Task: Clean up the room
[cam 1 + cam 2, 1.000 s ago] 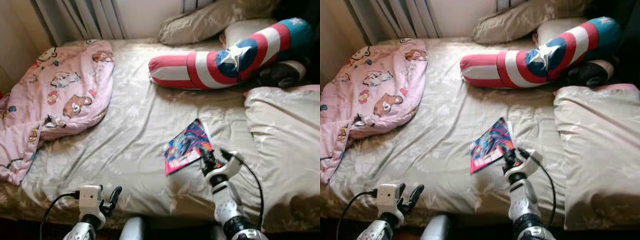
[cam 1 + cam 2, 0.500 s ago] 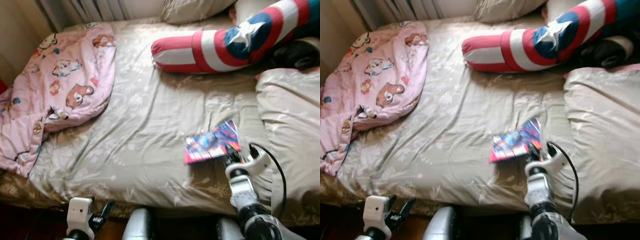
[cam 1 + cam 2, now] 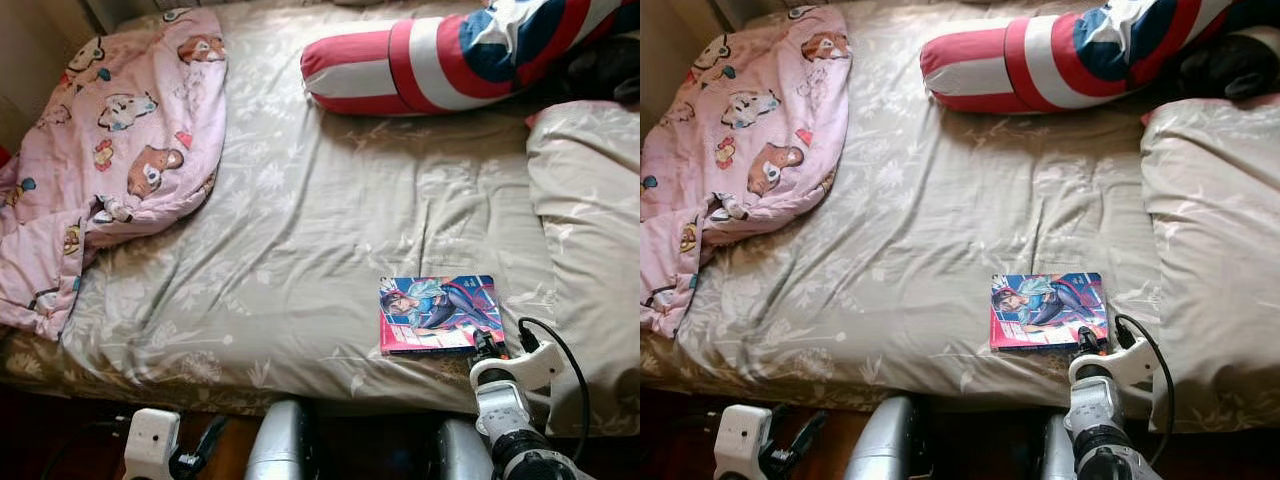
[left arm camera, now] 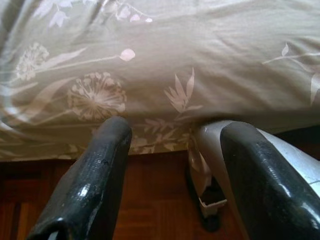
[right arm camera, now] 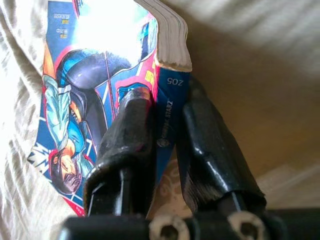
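Observation:
A colourful comic book [image 3: 438, 313] lies near the front edge of the bed, right of centre. My right gripper [image 3: 487, 345] is shut on its near right corner. The right wrist view shows both black fingers [image 5: 127, 135] pinching the book's spine [image 5: 167, 125], cover facing up. My left gripper [image 3: 205, 443] hangs low beside the bed's front edge, above the floor. Seen from the left wrist, its fingers [image 4: 95, 170] stand open with nothing between them, facing the flowered sheet [image 4: 165, 60].
A pink cartoon blanket [image 3: 110, 150] is bunched at the bed's left. A red, white and blue bolster [image 3: 450, 55] lies at the back. A beige pillow [image 3: 590, 220] fills the right side. Wooden floor [image 4: 150, 210] lies under the bed edge.
The right gripper has dragged the comic book toward the front edge of the bed and turned it flat. The camera has tilted down. The left gripper has dropped lower.

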`<state>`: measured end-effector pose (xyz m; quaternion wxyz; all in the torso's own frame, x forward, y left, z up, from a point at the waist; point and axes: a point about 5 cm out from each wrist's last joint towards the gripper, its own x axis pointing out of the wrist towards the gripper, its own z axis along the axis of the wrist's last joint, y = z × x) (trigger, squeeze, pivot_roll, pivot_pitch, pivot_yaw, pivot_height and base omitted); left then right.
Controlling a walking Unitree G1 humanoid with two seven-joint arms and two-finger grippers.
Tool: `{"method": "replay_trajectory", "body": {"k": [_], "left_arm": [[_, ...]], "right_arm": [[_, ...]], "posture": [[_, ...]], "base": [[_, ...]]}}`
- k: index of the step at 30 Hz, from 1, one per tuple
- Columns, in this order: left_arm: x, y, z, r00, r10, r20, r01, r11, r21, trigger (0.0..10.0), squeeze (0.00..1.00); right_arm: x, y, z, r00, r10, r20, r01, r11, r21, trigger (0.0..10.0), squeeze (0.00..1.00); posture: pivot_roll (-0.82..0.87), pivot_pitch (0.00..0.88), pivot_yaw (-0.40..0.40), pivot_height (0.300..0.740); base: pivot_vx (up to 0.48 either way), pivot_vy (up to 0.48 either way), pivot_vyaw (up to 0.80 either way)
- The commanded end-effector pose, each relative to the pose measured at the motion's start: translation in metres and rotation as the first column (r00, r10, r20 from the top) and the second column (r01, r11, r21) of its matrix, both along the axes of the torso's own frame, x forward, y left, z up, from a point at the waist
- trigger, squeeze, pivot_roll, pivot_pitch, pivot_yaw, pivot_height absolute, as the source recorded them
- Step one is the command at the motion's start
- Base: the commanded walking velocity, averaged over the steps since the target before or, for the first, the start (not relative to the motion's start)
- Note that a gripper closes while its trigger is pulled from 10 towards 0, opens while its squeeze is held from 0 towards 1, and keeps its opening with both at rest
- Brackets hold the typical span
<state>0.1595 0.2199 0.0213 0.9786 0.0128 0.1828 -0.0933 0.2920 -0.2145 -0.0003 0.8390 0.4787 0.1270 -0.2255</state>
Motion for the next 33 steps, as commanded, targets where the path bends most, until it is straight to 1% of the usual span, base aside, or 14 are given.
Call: {"method": "replay_trajectory", "body": {"k": [1, 7, 9, 10, 11, 12, 13, 18, 21, 22, 23, 24, 25, 33], "left_arm": [[-0.009, 0.002, -0.003, 0.999, -0.004, -0.044, 0.005, 1.0, 0.014, 10.0, 0.0], [-0.008, -0.001, -0.002, 0.999, -0.014, -0.048, 0.015, 1.0, 0.015, 10.0, 0.0], [-0.008, -0.001, -0.002, 0.999, -0.013, -0.051, 0.014, 1.0, 0.014, 10.0, 0.0], [-0.007, -0.002, -0.002, 0.999, -0.013, -0.051, 0.014, 1.0, 0.014, 10.0, 0.0], [-0.006, -0.003, -0.002, 0.999, -0.014, -0.05, 0.015, 1.0, 0.013, 10.0, 0.0], [-0.005, -0.003, -0.002, 0.999, -0.015, -0.05, 0.015, 1.0, 0.012, 10.0, 0.0], [-0.005, -0.004, -0.002, 0.999, -0.015, -0.049, 0.016, 1.0, 0.011, 10.0, 0.0], [-0.003, -0.006, 0.0, 0.999, -0.018, -0.049, 0.018, 1.0, 0.009, 10.0, 0.0], [0.0, -0.007, -0.003, 0.999, -0.018, -0.05, 0.018, 1.0, 0.006, 10.0, 0.0], [0.001, -0.008, -0.003, 0.999, -0.017, -0.048, 0.018, 1.0, 0.005, 10.0, 0.0], [0.001, -0.008, -0.003, 0.999, -0.017, -0.048, 0.018, 1.0, 0.005, 10.0, 0.0], [0.002, -0.008, -0.003, 0.999, -0.018, -0.048, 0.018, 1.0, 0.004, 10.0, 0.0], [0.003, -0.009, -0.003, 0.999, -0.019, -0.046, 0.019, 1.0, 0.002, 10.0, 0.0], [0.014, -0.015, -0.004, 0.999, -0.02, -0.035, 0.02, 1.0, -0.013, 10.0, 0.0]], "right_arm": [[-0.023, 0.003, -0.024, 0.991, -0.033, -0.131, 0.037, 0.999, 0.024, 10.0, 0.0], [-0.022, 0.004, -0.023, 0.991, -0.039, -0.128, 0.043, 0.999, 0.028, 10.0, 0.0], [-0.022, 0.004, -0.023, 0.991, -0.038, -0.131, 0.042, 0.999, 0.027, 10.0, 0.12], [-0.022, 0.003, -0.023, 0.991, -0.04, -0.13, 0.044, 0.999, 0.026, 10.0, 0.3], [-0.022, 0.002, -0.022, 0.99, -0.046, -0.132, 0.049, 0.998, 0.026, 10.0, 0.76], [-0.023, 0.001, -0.022, 0.99, -0.048, -0.134, 0.052, 0.998, 0.025, 10.0, 0.76], [-0.023, 0.0, -0.022, 0.99, -0.051, -0.134, 0.055, 0.998, 0.025, 10.0, 0.92], [-0.024, -0.003, -0.022, 0.988, -0.067, -0.139, 0.071, 0.997, 0.023, 10.0, 0.91], [-0.025, -0.007, -0.023, 0.985, -0.092, -0.146, 0.095, 0.995, 0.017, 10.0, 0.86], [-0.026, -0.008, -0.023, 0.984, -0.098, -0.149, 0.102, 0.995, 0.015, 10.0, 0.82], [-0.026, -0.008, -0.023, 0.984, -0.098, -0.149, 0.102, 0.995, 0.015, 10.0, 0.82], [-0.026, -0.008, -0.023, 0.983, -0.1, -0.152, 0.104, 0.995, 0.014, 10.0, 0.63], [-0.025, -0.009, -0.022, 0.983, -0.101, -0.151, 0.105, 0.994, 0.013, 10.0, 0.0], [-0.024, -0.013, -0.02, 0.981, -0.135, -0.14, 0.137, 0.99, 0.007, 10.0, 0.0]], "posture": [[0.27, 0.334, 0.176, 0.637], [0.27, 0.338, 0.176, 0.637], [0.27, 0.336, 0.173, 0.637], [0.27, 0.334, 0.171, 0.637], [0.26, 0.334, 0.171, 0.637], [0.26, 0.334, 0.17, 0.637], [0.26, 0.333, 0.17, 0.637], [0.26, 0.333, 0.168, 0.637], [0.25, 0.332, 0.164, 0.637], [0.25, 0.33, 0.163, 0.637], [0.25, 0.33, 0.163, 0.637], [0.25, 0.33, 0.162, 0.637], [0.24, 0.33, 0.16, 0.637], [0.21, 0.309, 0.147, 0.637]], "base": [[0.0, 0.0, 0.0], [0.0, 0.0, 0.0], [0.0, 0.0, 0.0], [0.0, 0.0, 0.0], [0.0, 0.0, 0.0], [0.0, 0.0, 0.0], [0.0, 0.0, 0.0], [0.0, 0.0, 0.0], [0.0, 0.0, 0.0], [0.0, 0.0, 0.0], [0.0, 0.0, 0.0], [0.0, 0.0, 0.0], [0.0, 0.0, 0.0], [0.0, 0.0, 0.0]]}}
